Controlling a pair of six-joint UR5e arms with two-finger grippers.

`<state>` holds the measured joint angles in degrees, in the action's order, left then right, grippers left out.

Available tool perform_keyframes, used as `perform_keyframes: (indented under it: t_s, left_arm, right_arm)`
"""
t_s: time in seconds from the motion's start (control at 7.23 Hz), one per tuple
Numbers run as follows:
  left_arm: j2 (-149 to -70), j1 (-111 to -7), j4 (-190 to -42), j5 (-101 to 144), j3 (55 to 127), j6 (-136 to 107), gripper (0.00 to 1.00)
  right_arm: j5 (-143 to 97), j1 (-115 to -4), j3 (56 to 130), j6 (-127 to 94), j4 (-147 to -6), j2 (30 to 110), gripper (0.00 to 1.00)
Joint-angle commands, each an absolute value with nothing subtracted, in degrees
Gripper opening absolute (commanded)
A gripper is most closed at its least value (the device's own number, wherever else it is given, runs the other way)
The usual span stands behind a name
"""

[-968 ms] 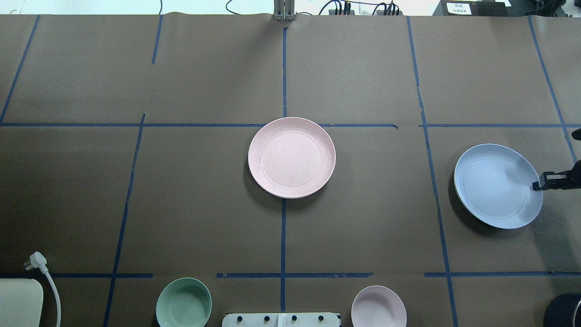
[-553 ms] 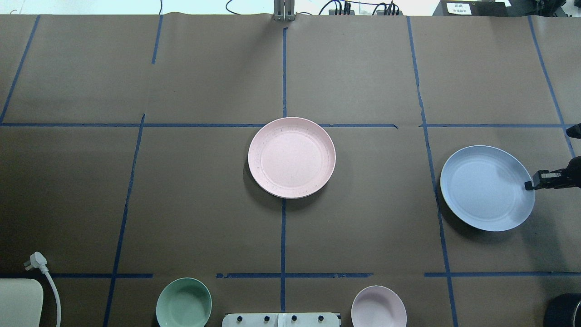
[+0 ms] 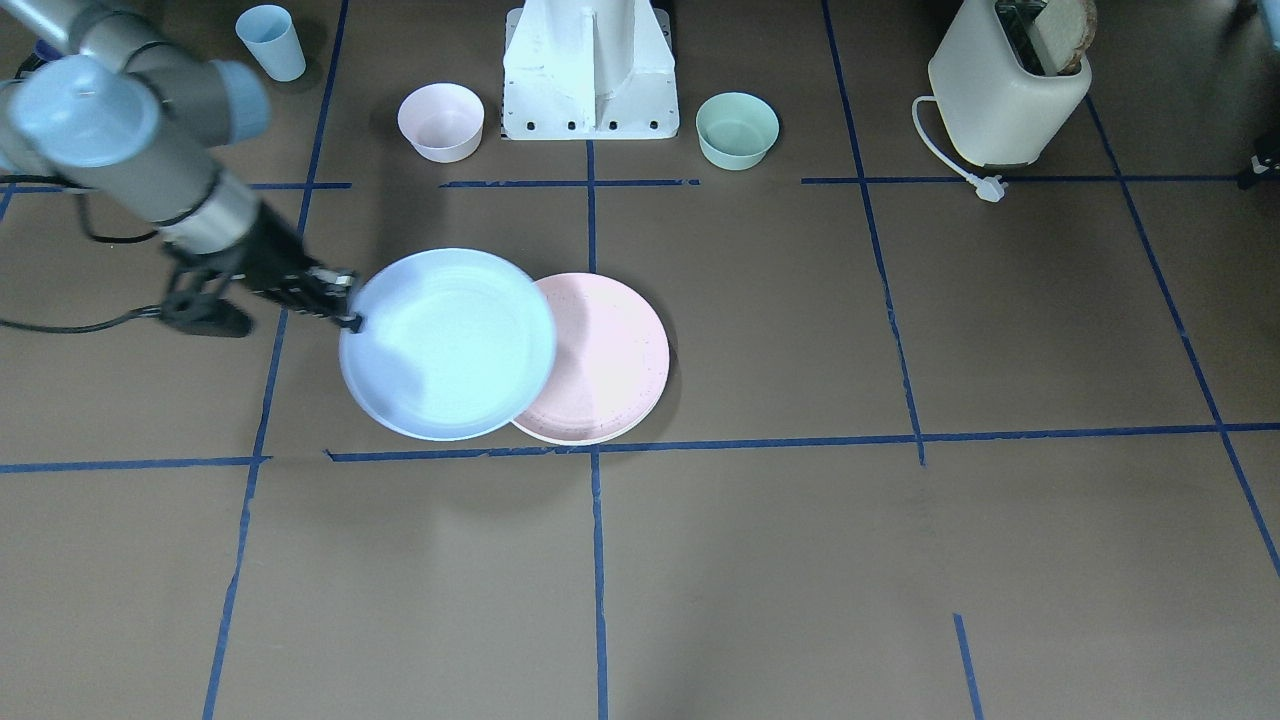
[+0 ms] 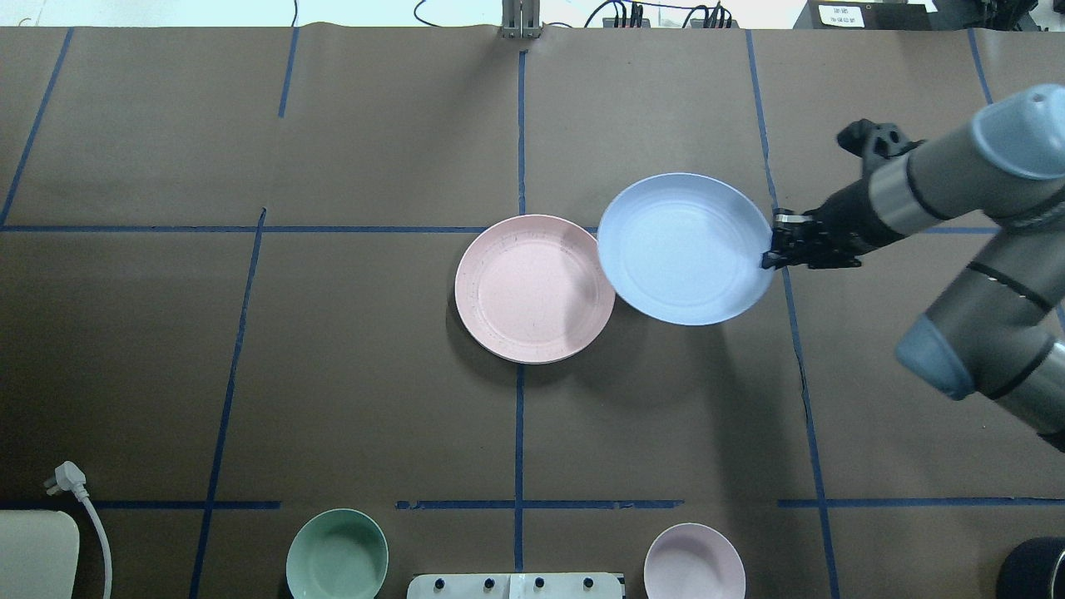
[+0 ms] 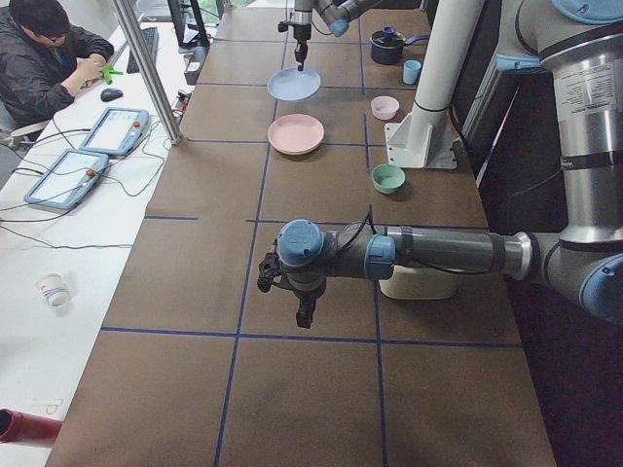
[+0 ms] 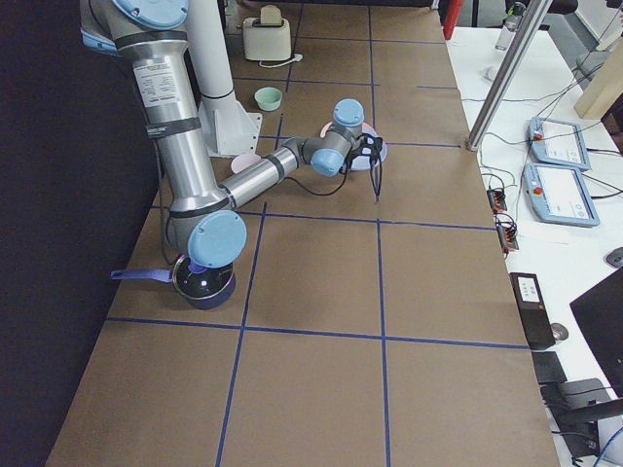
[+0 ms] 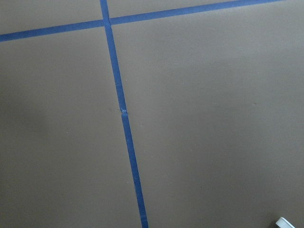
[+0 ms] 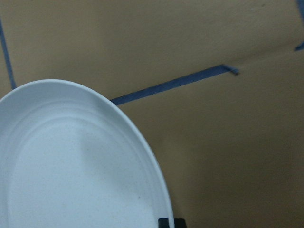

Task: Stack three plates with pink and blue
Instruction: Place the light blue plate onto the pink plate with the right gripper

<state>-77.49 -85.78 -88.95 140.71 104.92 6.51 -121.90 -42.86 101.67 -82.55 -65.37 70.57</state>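
Observation:
The blue plate (image 4: 686,248) hangs above the table, held by its right rim in my shut right gripper (image 4: 770,254). Its left rim reaches the right edge of the pink plate (image 4: 534,289), which lies flat at the table's middle. In the front-facing view the blue plate (image 3: 447,345) overlaps the pink plate (image 3: 610,360), with the right gripper (image 3: 350,318) at its rim. The right wrist view shows the blue plate (image 8: 71,166) close up. My left gripper (image 5: 304,316) shows only in the exterior left view, open and well above bare table. I see two plates.
A green bowl (image 4: 337,553) and a pink bowl (image 4: 694,561) stand beside the robot base (image 3: 590,70). A toaster (image 3: 1005,90) with its plug (image 4: 66,476), a light-blue cup (image 3: 272,42) and a dark pot (image 4: 1032,570) stand near the robot's edge.
My right gripper has carried the blue plate from the table's right side leftward and farther from the robot, up to the pink plate. The pink plate has not moved.

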Motion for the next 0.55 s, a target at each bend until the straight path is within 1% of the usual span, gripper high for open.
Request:
perform_keyframes:
  t_s: [0.0, 0.28, 0.41]
  left_arm:
    - [-77.61, -85.78, -88.95, 140.71, 104.85, 6.5, 1.0]
    - [-77.52, -85.78, -88.95, 140.71, 104.85, 6.5, 1.0]
    - [-77.52, -85.78, -88.95, 140.71, 104.85, 6.5, 1.0]
  right_arm:
    - [-114.2, -35.71, 100.64, -87.96, -71.1, 63.47, 0.0]
    - [-111.8, -33.84, 100.37, -88.42, -71.02, 63.28, 0.0]
    - [-111.71, -33.58, 99.67, -88.5, -71.02, 62.41, 0.05]
